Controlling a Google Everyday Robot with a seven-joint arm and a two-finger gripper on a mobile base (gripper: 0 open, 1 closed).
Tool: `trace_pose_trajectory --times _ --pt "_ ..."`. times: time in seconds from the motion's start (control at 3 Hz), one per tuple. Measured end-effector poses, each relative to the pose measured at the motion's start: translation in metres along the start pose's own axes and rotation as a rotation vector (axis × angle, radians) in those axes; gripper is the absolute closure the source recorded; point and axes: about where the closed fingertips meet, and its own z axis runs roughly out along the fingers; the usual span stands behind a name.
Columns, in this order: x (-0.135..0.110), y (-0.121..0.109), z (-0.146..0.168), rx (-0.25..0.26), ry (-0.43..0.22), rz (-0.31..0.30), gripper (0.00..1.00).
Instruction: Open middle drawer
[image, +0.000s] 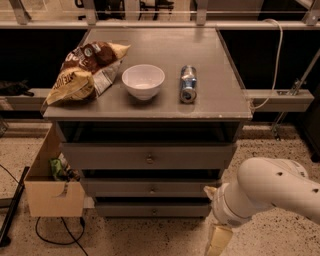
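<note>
The middle drawer (150, 188), a wide, shallow grey front with a small round metal knob at its centre, sits shut between the taller top drawer (148, 157) and the narrower bottom drawer (152, 210) of a grey desk (200, 45). The robot's gripper (218, 240), a pale beige piece at the end of a rounded white arm (272, 192), hangs low at the desk's right front corner, beside the drawer fronts and apart from the knob; it is fully open. The task appears to be at the approach stage, with no pull begun. The next move likely calls for bringing the gripper left and level with the knob, closing on it, then drawing straight out. On the desk lie a crumpled brown-and-yellow chip bag (85, 70), a white round bowl (143, 80) and a blue-and-silver drink can (188, 83) on its side. Lettering shows on the bag and the can, but no brand can be read.
</note>
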Motion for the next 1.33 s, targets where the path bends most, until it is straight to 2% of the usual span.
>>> trace_pose_trajectory --times 0.33,0.67,1.0,1.33 --pt "0.006 -0.018 0.017 0.034 -0.018 -0.013 0.00" --pt "0.020 -0.035 0.036 0.041 -0.041 -0.016 0.00" --pt "0.034 -0.048 0.055 0.038 -0.042 -0.014 0.00" --pt "0.043 -0.062 0.074 0.004 -0.004 0.007 0.00"
